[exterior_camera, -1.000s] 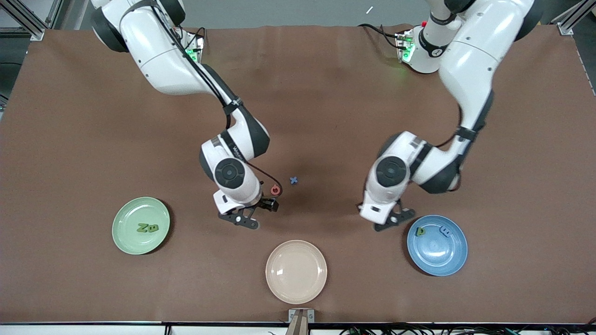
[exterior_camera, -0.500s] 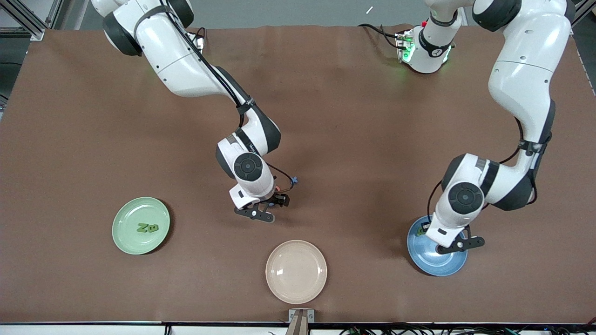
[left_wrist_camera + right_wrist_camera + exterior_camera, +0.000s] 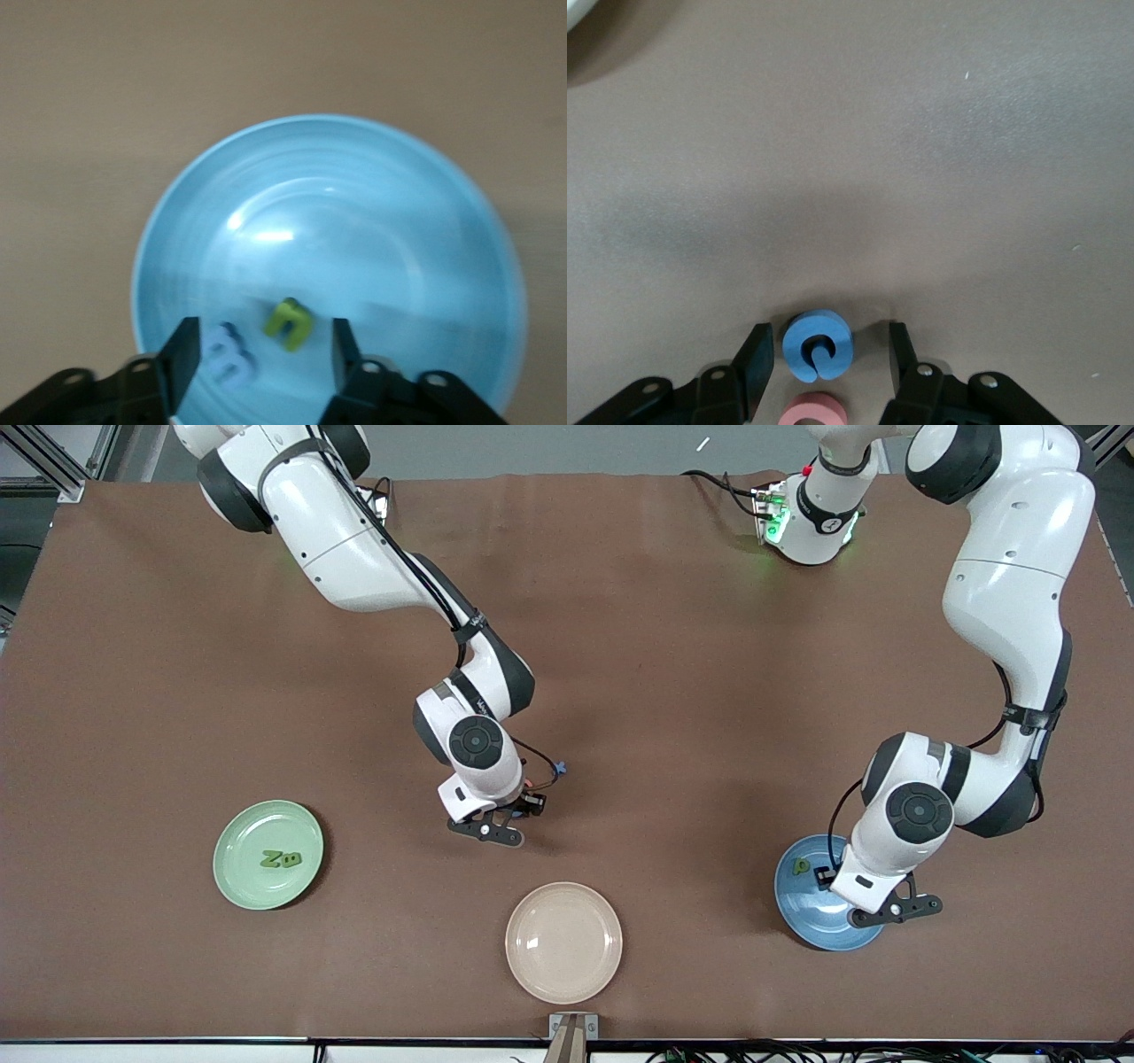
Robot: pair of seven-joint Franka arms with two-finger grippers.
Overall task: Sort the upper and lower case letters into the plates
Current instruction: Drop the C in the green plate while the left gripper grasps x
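My right gripper (image 3: 530, 804) is low over the table's middle, open, its fingers either side of a blue letter (image 3: 818, 345) without touching it. A red letter (image 3: 815, 412) lies just beside that one. In the front view only a bit of the blue letter (image 3: 559, 768) shows. My left gripper (image 3: 827, 876) hangs open and empty over the blue plate (image 3: 811, 921). In the left wrist view that plate (image 3: 354, 221) holds a green letter (image 3: 289, 322) and a pale blue letter (image 3: 227, 354). The pale green plate (image 3: 239, 833) holds two green letters (image 3: 282, 859).
A cream-beige plate (image 3: 563, 942) lies near the front edge, nearer to the camera than my right gripper. Both arms' bases and cables stand along the back edge of the brown table.
My left gripper swung from beside the blue plate to over it. My right gripper came down over the red and blue letters.
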